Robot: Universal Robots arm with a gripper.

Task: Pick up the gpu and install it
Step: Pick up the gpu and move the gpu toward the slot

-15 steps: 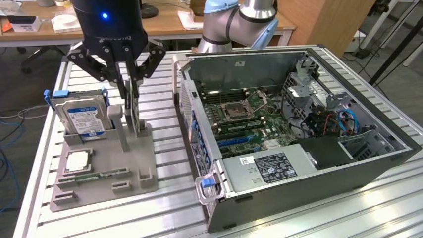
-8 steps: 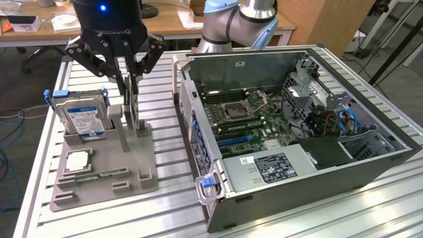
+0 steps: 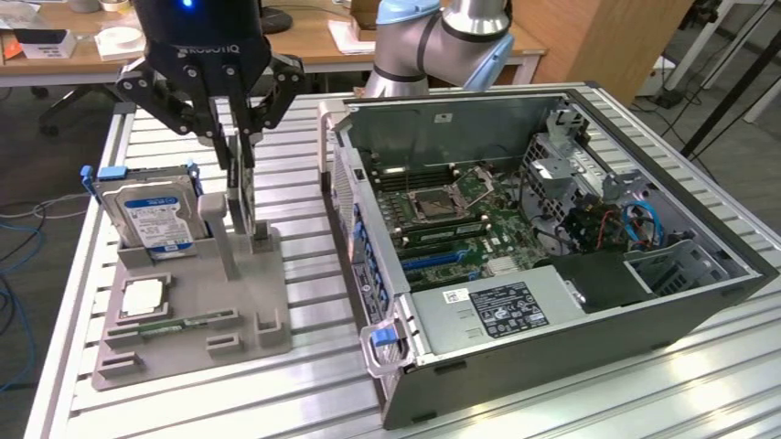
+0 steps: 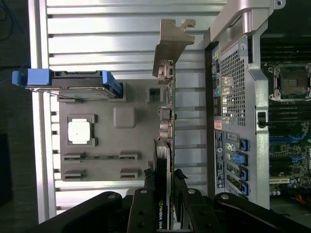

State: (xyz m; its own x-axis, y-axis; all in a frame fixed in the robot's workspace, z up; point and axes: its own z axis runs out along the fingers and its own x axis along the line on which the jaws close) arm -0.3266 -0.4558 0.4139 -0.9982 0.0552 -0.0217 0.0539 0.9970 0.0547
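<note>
The gripper (image 3: 240, 151) reaches down from above onto the gpu (image 3: 240, 199), and its jaws pinch the card across its two flat faces. In the wrist view the gripper (image 4: 164, 178) has a finger on each side of the gpu (image 4: 168, 116), with no gap to be seen.

The card stands on edge, upright, among the short posts of the grey holder (image 3: 244, 302). I cannot tell whether its lower edge sits in the holder's slot or is clear of it. A silver bracket (image 4: 173, 43) closes one end of the card. Standing it on edge seems deliberate: it offers the jaws two broad faces to press on, and it likely keeps the connector edge pointing down.

The holder lies near the counter (image 3: 305, 393) edge on the exterior view's left. It keeps each part in its own seat:
- the hard drive (image 3: 153, 219) stands upright in a cradle just beside the card
- a square processor chip (image 3: 143, 297) lies flat in a recess
- a narrow memory stick (image 3: 183, 325) lies in a groove toward the near edge

The computer case (image 3: 683, 302) lies on its side toward the counter's edge on the exterior view's right, just beside the holder. Its open face is up, so the motherboard (image 3: 464, 219) and its blue slots (image 3: 422, 261) show — probably so that a part held from above can go straight down into them.
</note>
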